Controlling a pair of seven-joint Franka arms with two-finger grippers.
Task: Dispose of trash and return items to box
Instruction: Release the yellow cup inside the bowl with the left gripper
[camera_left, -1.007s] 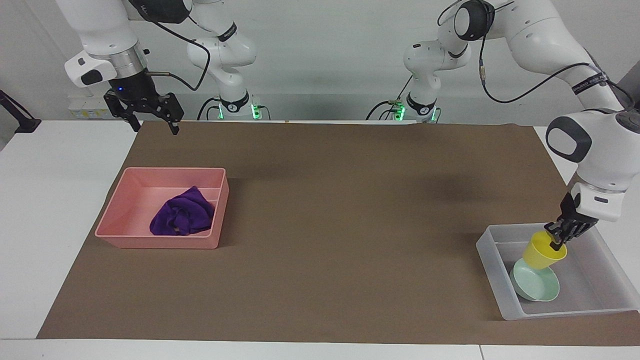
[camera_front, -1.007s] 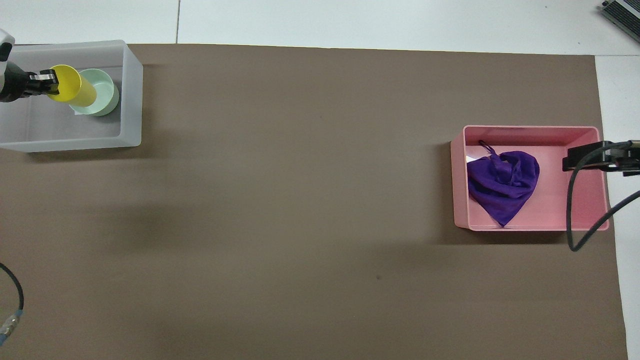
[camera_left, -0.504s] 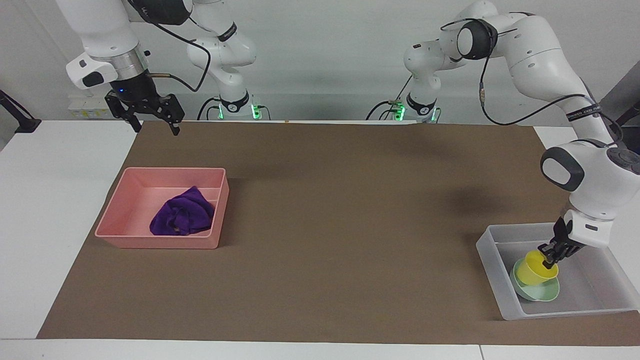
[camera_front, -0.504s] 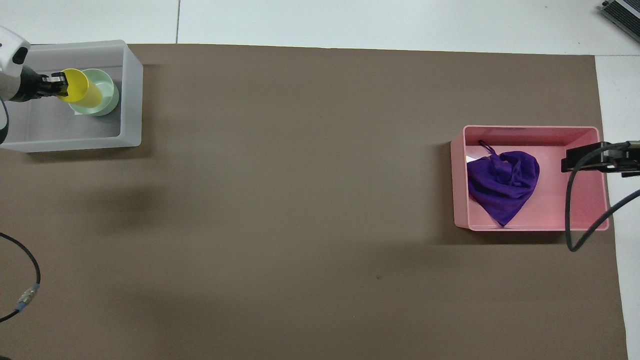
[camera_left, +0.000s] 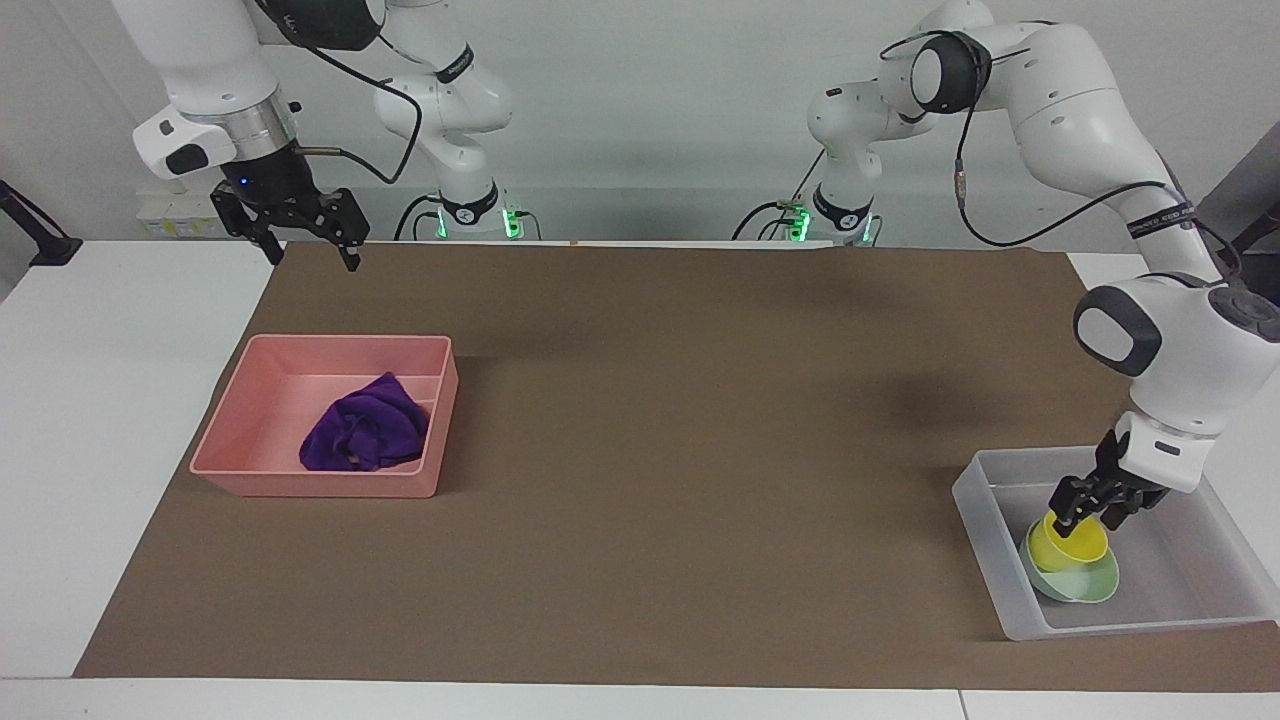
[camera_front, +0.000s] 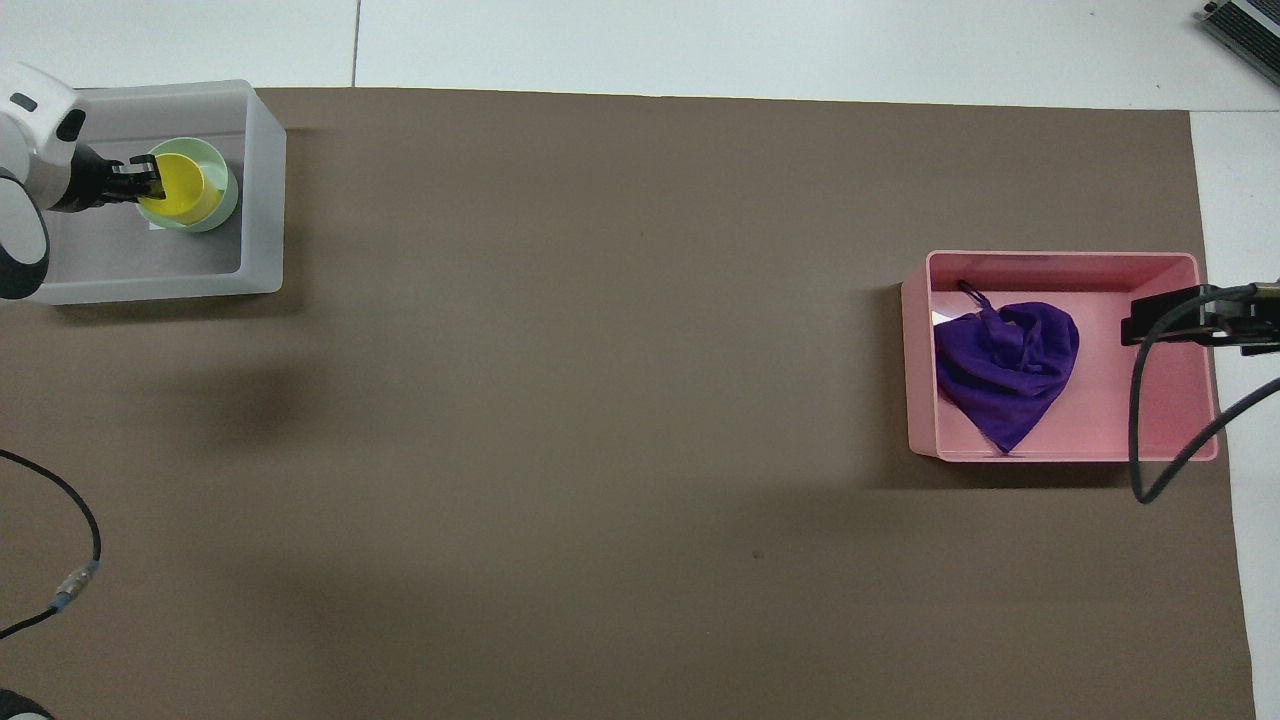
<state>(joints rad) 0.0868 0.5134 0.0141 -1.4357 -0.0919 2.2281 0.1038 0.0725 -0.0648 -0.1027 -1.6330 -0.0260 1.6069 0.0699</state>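
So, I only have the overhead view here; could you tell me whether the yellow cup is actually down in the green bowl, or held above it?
Observer: It is down. The facing view shows the yellow cup resting in the mint-green bowl inside the box, slightly tilted, with the left gripper at its rim.
Operator: Thank you. And is the right gripper inside the pink tray? It overlaps the tray's edge for me.
Observer: No. The right gripper hangs open high above the table, well clear of the pink tray; that arm waits.
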